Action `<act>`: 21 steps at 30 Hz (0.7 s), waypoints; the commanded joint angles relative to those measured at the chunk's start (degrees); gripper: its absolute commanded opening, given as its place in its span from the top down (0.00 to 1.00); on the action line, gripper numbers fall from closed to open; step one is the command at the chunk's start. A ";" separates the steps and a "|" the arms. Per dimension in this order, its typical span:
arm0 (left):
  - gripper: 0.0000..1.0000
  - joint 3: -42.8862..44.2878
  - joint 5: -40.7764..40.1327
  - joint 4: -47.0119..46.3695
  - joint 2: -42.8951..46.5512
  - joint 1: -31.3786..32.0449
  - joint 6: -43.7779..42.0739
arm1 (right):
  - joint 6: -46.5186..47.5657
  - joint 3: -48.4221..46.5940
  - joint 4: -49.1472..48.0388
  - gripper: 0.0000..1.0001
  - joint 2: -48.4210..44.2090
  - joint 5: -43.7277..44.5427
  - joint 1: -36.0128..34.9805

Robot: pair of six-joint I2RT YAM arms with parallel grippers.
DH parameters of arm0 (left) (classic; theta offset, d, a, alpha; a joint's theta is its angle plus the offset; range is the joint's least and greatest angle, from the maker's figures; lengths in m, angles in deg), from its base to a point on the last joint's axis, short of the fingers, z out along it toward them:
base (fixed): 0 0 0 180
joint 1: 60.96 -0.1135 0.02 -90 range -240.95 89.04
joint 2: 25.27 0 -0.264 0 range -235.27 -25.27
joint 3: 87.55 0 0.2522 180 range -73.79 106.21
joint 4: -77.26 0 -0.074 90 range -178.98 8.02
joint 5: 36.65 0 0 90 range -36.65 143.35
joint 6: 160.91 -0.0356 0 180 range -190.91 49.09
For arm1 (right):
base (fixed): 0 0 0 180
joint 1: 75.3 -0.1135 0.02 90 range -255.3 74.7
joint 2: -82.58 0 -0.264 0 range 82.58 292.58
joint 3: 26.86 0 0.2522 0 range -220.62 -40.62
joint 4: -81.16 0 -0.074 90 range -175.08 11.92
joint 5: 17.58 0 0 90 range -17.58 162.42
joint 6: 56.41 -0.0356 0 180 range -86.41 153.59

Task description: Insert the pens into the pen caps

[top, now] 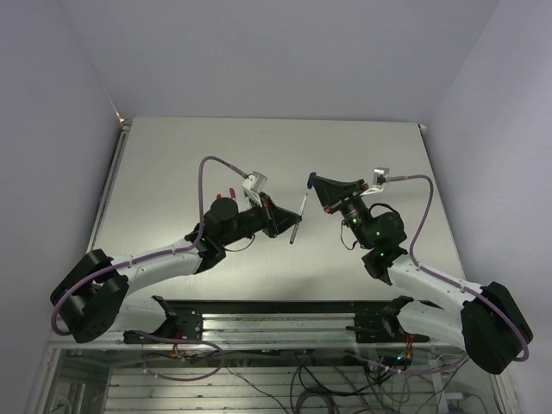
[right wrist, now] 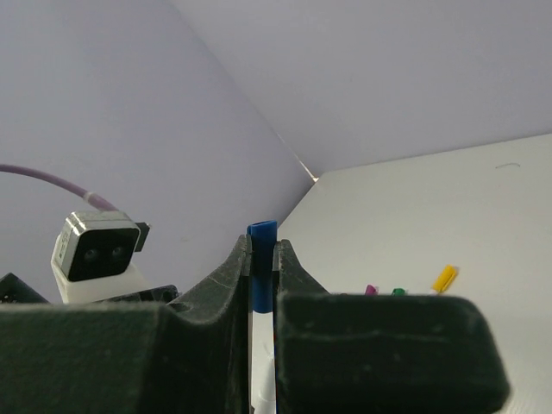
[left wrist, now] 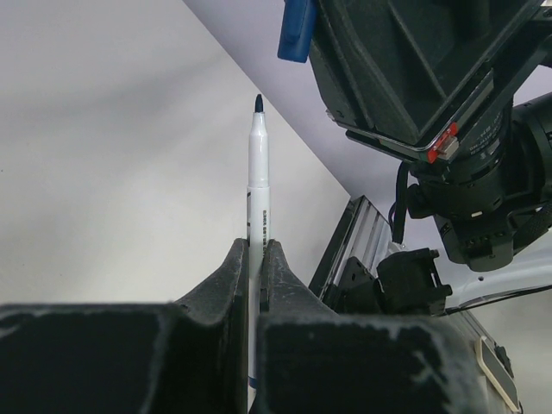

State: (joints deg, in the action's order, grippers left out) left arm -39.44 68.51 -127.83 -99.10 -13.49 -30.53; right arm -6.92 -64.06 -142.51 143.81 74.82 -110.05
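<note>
Near the blue cap, and clear of it, is the dark-tipped pen, its mid-barrel clamped in the left gripper. The right gripper is clenched on that cap. Light, stiff and slick, the pen would likely pivot if pressed off-axis, so a grip nearer the tip, closer to the blue cap, should steady it

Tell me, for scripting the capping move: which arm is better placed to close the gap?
Probably left. Its wrist view shows the thin white dark-tipped marker pen, jutting out of the left gripper, and the small blue plastic cap in the right gripper, just above its tip.
</note>
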 commanded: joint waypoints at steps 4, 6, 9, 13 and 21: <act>0.93 -1.14 -1.45 -5.30 1.11 0.35 0.20 | -0.44 0.58 -1.80 1.00 -0.56 -0.89 -0.23; 0.93 -1.30 -1.22 -6.11 1.22 0.35 0.12 | -0.48 0.75 -2.04 1.00 -0.50 -1.07 -0.18; 0.93 -1.52 -0.67 -7.24 1.10 0.35 -0.05 | -0.49 0.69 -1.92 1.00 -0.09 -1.31 -0.19; 0.93 -1.74 -0.40 -7.84 0.96 0.34 0.17 | -0.40 0.68 -2.07 1.00 0.34 -1.29 -0.24; 0.93 -1.73 -0.80 -7.41 1.06 0.35 -0.13 | -0.40 0.27 -2.09 1.00 0.86 -1.94 -0.20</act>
State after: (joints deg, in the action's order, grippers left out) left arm -40.86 68.40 -132.20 -99.07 -13.49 -30.36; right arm -7.40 -63.80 -142.66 144.38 73.46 -110.05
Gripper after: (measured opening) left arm 0.099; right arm 0.045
